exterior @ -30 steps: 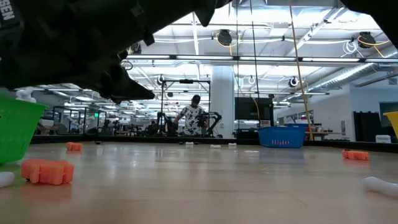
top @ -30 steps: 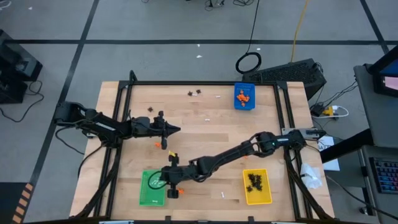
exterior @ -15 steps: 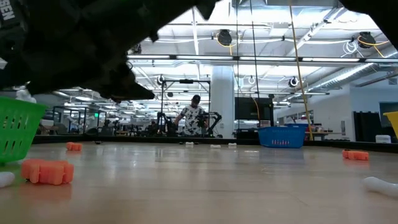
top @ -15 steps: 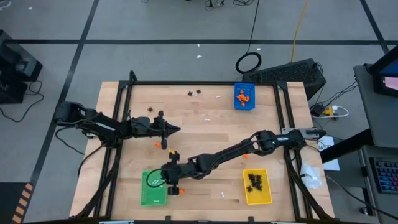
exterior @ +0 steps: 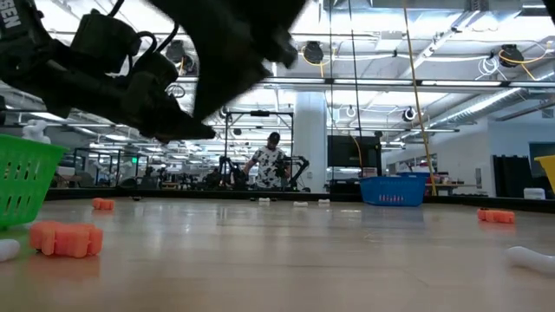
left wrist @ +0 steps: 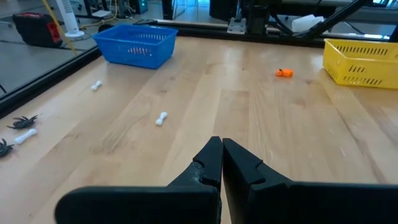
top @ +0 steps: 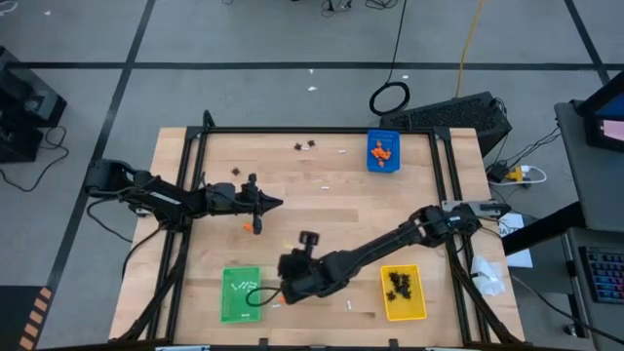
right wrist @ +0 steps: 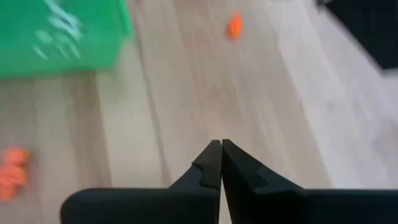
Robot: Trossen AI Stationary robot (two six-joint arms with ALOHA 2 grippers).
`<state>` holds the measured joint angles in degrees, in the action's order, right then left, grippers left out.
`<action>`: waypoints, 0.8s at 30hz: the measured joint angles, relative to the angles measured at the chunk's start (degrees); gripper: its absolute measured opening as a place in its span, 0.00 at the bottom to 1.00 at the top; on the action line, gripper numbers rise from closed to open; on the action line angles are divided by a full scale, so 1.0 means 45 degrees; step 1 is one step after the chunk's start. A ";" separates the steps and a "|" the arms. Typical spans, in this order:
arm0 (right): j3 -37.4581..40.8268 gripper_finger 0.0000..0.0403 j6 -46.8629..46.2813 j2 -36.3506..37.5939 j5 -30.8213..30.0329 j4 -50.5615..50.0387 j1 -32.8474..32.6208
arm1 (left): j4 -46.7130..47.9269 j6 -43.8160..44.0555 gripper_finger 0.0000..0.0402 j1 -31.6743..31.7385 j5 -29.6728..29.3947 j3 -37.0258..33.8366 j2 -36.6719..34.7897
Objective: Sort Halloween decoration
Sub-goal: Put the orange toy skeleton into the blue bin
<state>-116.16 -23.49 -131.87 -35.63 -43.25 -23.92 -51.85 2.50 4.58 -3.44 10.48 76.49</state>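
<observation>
My left arm reaches in from the left edge of the bench, stretched almost straight toward the middle, with my left hand (top: pixel 261 205) at its tip pointing across the boards. Its two dark fingers (left wrist: pixel 209 163) are pressed together, tips touching, nothing between them. My right arm comes in from the right edge and runs long and low across the bench toward the near left part, bent a little at the elbow. My right hand (top: pixel 290 286) hangs above the wood there, wrist tipped downward, its fingers (right wrist: pixel 212 163) closed flat against each other and holding nothing
</observation>
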 joint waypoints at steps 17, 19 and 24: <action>0.9181 0.00 -0.6915 0.5303 0.1590 0.2006 -0.0950 | 0.0427 0.0042 0.02 -0.0010 0.0044 0.0000 0.0000; 0.9980 0.00 -0.8352 0.6321 0.2237 0.1621 -0.1090 | 0.0419 0.0049 0.02 -0.0010 0.0044 0.0000 0.0000; 1.1301 0.00 -1.1909 0.8081 0.3363 -0.0120 -0.1225 | 0.0413 0.0083 0.02 -0.0010 0.0044 0.0000 0.0000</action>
<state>-65.30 -77.07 -95.50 -20.50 -43.79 -29.43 -49.99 2.87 4.54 -3.25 10.48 76.49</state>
